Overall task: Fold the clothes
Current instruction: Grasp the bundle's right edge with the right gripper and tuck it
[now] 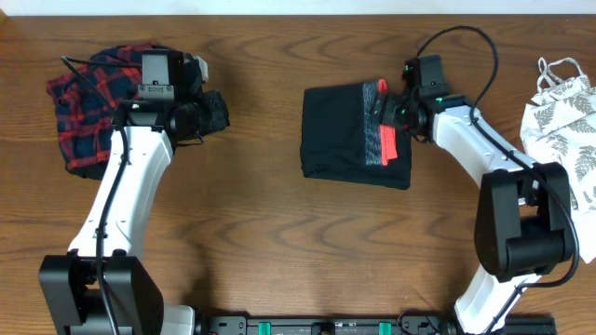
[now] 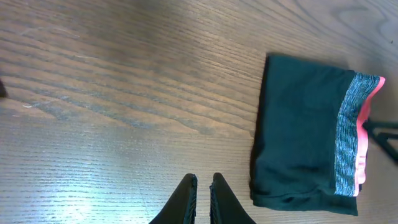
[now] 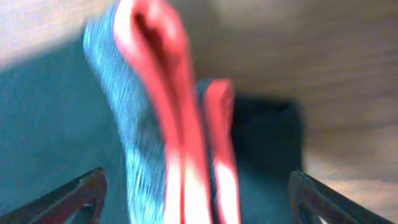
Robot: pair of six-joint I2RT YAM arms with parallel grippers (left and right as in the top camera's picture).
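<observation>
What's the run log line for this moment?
leggings: folded | right pincer: open over waistband | left pincer: shut, empty | plaid piece: left, unfolded | leaf-print top: right, unfolded

**Overhead view.** Light even and moderately bright, falling from above. Soft, short shadows on the table beside the left arm and right arm. Black leggings read as a near-flat dark mass with little fold detail. White leaf-print top, right of the right gripper, is close to washed out. Focus sharp.

**Left wrist view.** Pale bluish glare on the wood just left of the left gripper. Surface farther ahead is dimmer, and the fingers are in silhouette. Leggings ahead-right acceptably sharp.

**Right wrist view.** Heavily blurred. Waistband between the fingers sits too close for focus, its coral edge blown out nearest the lens. Wood beyond is soft.
</observation>
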